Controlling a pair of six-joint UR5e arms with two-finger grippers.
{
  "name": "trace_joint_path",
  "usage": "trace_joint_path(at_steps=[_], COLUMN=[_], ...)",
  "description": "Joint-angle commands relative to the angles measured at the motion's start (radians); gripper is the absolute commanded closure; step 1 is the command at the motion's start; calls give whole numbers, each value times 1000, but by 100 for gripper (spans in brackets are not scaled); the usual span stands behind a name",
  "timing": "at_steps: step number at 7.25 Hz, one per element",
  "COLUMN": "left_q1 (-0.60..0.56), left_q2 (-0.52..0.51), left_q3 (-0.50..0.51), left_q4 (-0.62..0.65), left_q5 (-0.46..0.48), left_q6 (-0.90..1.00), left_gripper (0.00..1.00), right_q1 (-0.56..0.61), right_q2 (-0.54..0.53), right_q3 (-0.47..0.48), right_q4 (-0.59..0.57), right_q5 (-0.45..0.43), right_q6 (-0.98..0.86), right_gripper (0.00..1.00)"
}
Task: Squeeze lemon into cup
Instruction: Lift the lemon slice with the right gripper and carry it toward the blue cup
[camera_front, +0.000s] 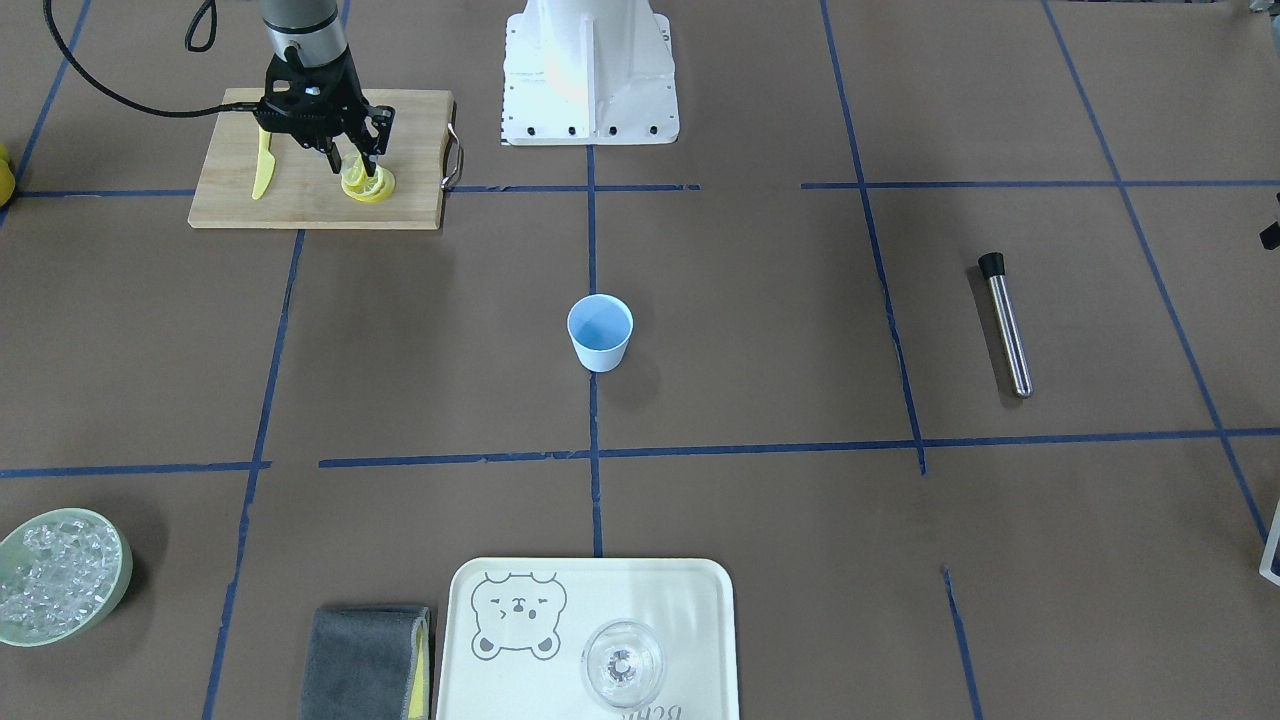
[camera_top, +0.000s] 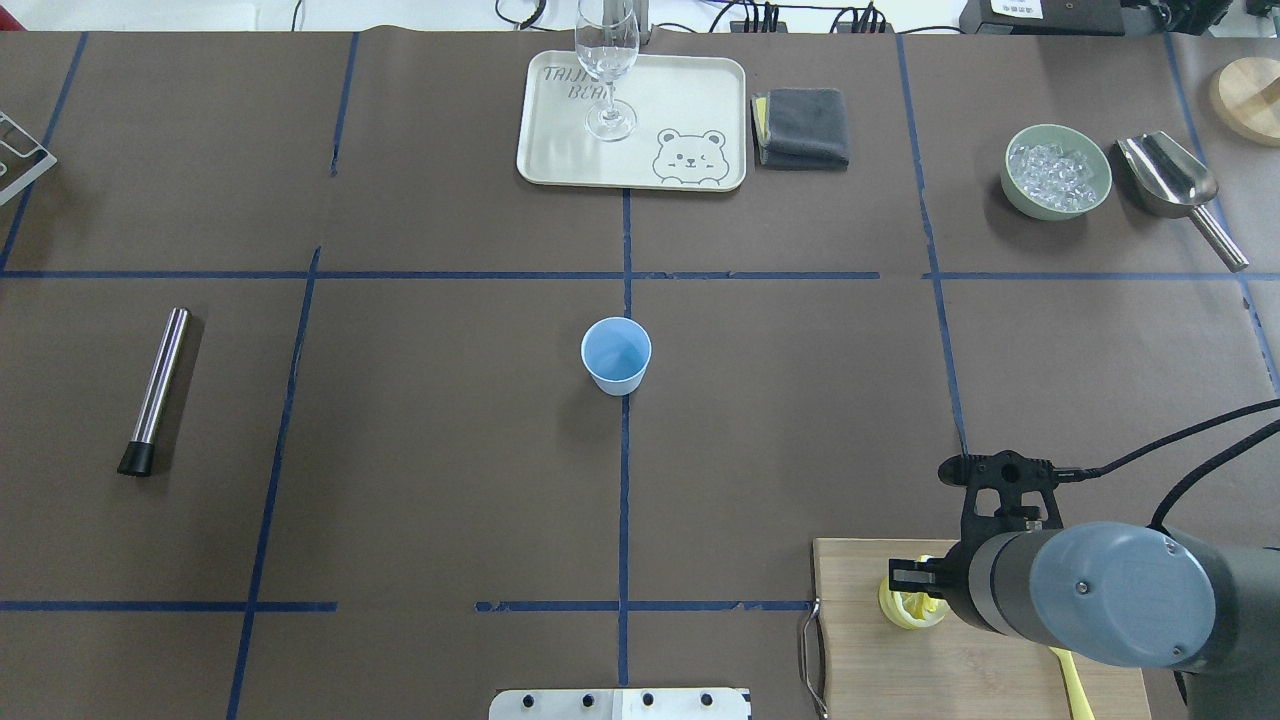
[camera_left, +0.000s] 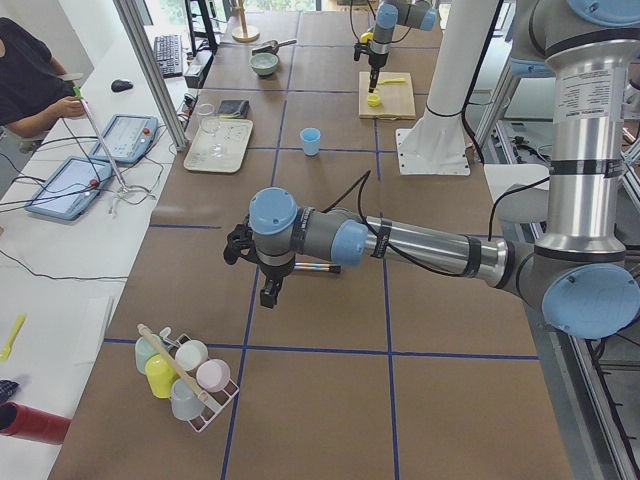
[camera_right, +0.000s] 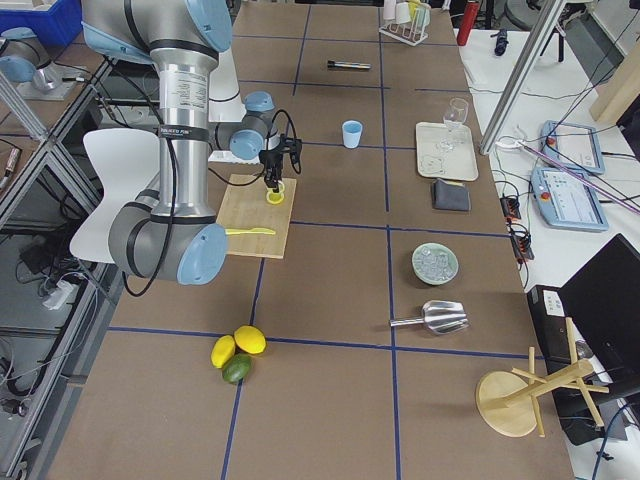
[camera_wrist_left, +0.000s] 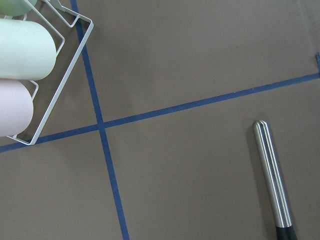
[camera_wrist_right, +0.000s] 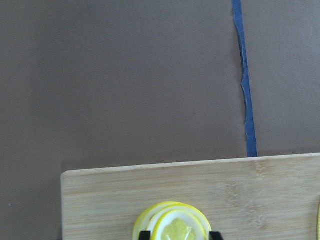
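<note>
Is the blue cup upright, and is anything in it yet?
Upright, and it looks empty. The cup stands on its base, mouth up, and the overhead view shows only bare blue inside, with no lemon slice.

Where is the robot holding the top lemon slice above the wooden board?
By its yellow rind, on two opposite edges, coming straight down from above. The top lemon slice is held flat just above a little stack on the wooden board, so only its thin rim offers sides to pinch. The right gripper holds it, jaws either side.
</note>
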Motion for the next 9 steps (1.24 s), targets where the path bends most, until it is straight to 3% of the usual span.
trace_joint_path(at_steps=[1, 4, 6, 9], left_q1=[0, 0, 0, -2], left_q2=[1, 8, 8, 19], left_q3=[0, 0, 0, -3], left_q4=[-1, -1, -1, -2], left_q5=[0, 0, 0, -2], left_q6=[0, 0, 0, 0], left_gripper=[0, 0, 0, 0], right_q1=[16, 79, 164, 276], right_q2=[21, 212, 416, 624], right_q3=[10, -20, -123, -294], right_q4=[-4, -141, -226, -227], right_q5=[7, 36, 82, 141], right_q6=[0, -2, -2, -2], right_gripper=[53, 53, 52, 52])
